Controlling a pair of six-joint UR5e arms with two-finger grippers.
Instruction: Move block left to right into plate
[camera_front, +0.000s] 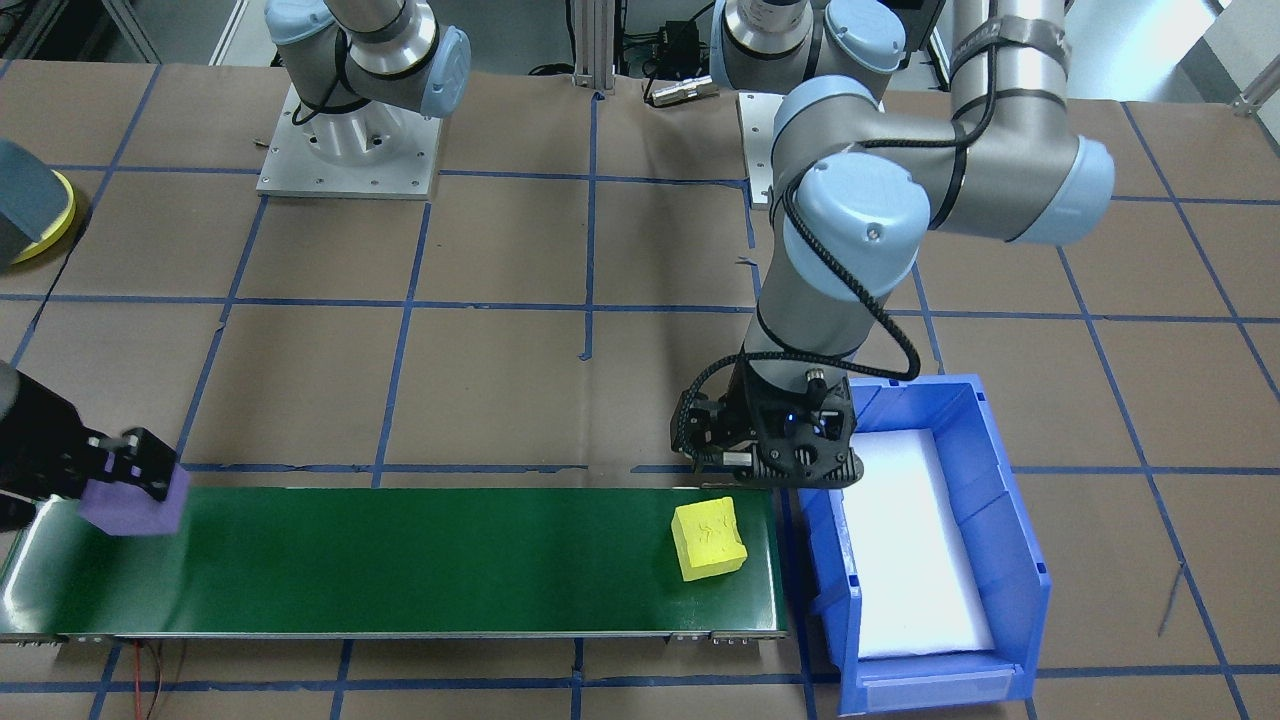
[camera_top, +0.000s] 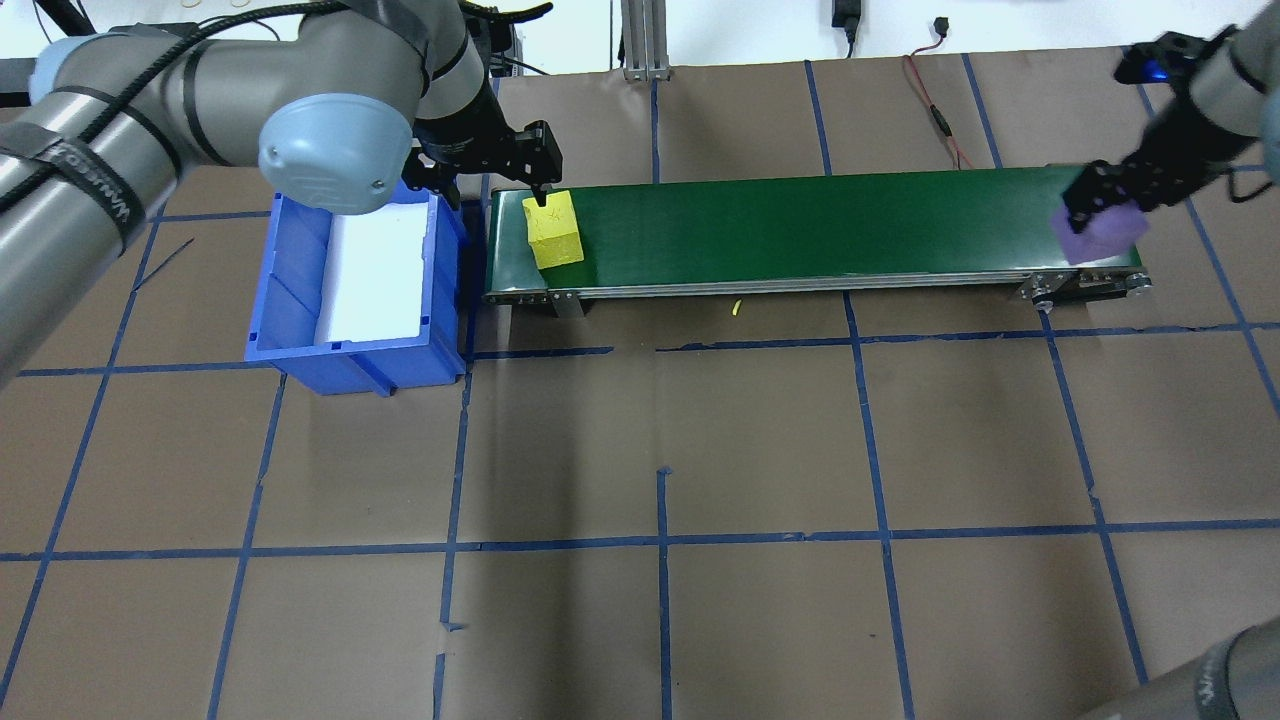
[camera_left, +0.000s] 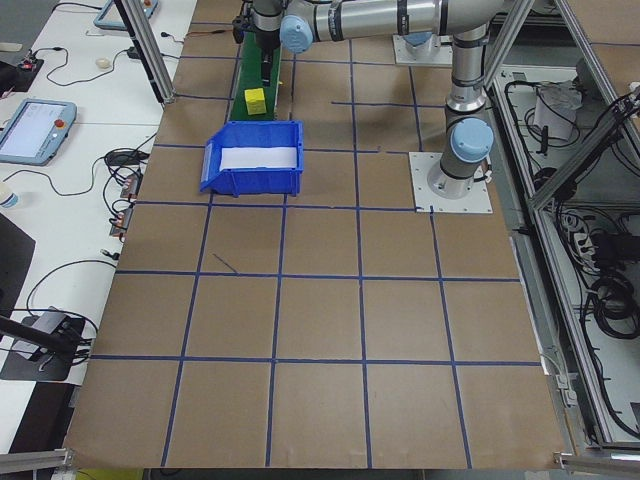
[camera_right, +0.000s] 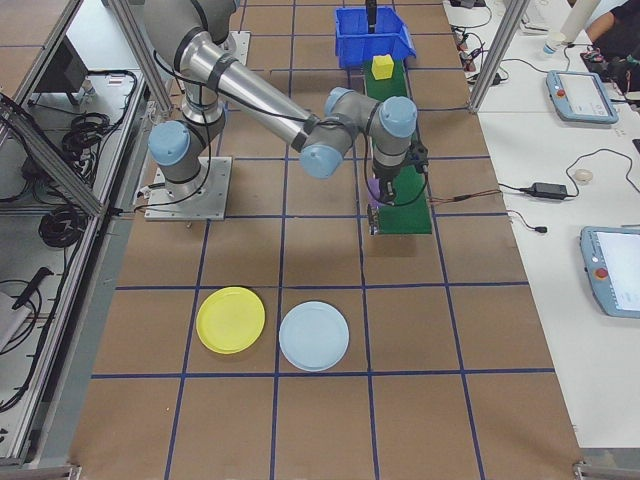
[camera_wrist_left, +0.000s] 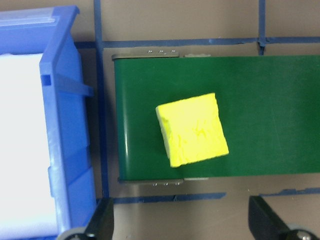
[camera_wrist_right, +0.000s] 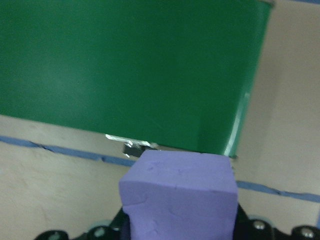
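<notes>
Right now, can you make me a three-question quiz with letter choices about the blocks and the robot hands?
1. Where is the yellow block?
A. in the blue bin
B. on the green belt
C. on the yellow plate

2. How many blocks show?
A. one
B. two
C. four

3. What is the right end effector doing?
A. gripping the purple block
B. hanging empty
C. gripping a cup

Answers:
1 B, it sits on the belt's end beside the bin.
2 B, one yellow, one purple.
3 A, the right wrist view shows the purple block between its fingers; the left end effector is open above the yellow block.
</notes>
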